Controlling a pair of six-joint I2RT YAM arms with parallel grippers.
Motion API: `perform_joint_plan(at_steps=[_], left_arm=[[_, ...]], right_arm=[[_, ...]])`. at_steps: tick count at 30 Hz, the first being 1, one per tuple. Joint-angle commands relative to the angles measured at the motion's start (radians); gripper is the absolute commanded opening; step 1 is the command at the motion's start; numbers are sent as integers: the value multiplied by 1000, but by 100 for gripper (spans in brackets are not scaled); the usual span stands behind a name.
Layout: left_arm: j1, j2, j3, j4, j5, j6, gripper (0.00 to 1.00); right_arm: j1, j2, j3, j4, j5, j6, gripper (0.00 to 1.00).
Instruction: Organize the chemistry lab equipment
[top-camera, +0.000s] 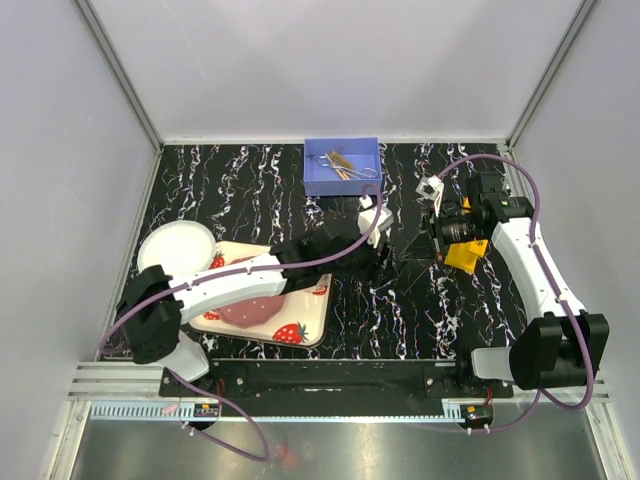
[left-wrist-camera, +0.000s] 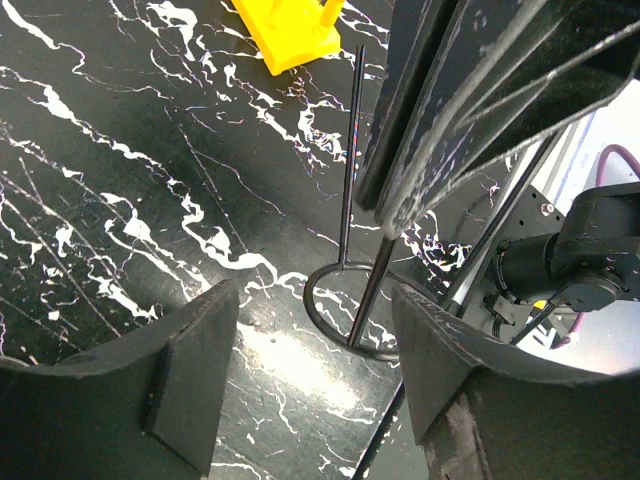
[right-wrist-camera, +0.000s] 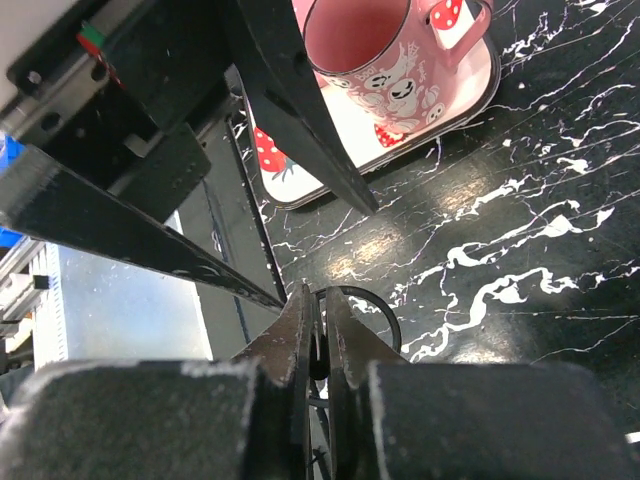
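Observation:
A thin dark wire ring with slim dark rods is held up above the black marbled table. My left gripper is open just in front of the ring, with nothing between its fingers. My right gripper is shut on one thin dark rod of this piece; its tip also shows in the left wrist view, above the ring. The yellow holed rack lies under the right wrist and shows in the left wrist view. In the top view, the left gripper and right gripper face each other.
A blue box at the back holds the tan wooden clamp and metal forceps. The strawberry tray and white bowl are at the left. The pink cup stands on the tray.

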Motion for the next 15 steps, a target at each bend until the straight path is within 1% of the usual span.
perform_joint_plan(at_steps=[1, 5, 8, 9, 11, 12, 15], left_arm=[[-21, 38, 79, 86, 16, 1, 64], [-29, 67, 82, 134, 63, -11, 56], [-29, 84, 87, 137, 85, -14, 44], [-29, 91, 87, 140, 92, -14, 25], [-30, 98, 89, 145, 99, -17, 4], [-30, 99, 89, 145, 97, -20, 0], [-27, 82, 70, 156, 79, -20, 0]], right_arm=[[4, -14, -9, 29, -71, 26, 0], [2, -2, -9, 34, -83, 33, 0], [1, 1, -3, 34, -91, 38, 0], [4, 4, -3, 32, -94, 41, 0], [4, 4, -3, 34, -95, 43, 0], [2, 4, -3, 34, -97, 44, 0], [2, 3, -4, 32, -91, 49, 1]])
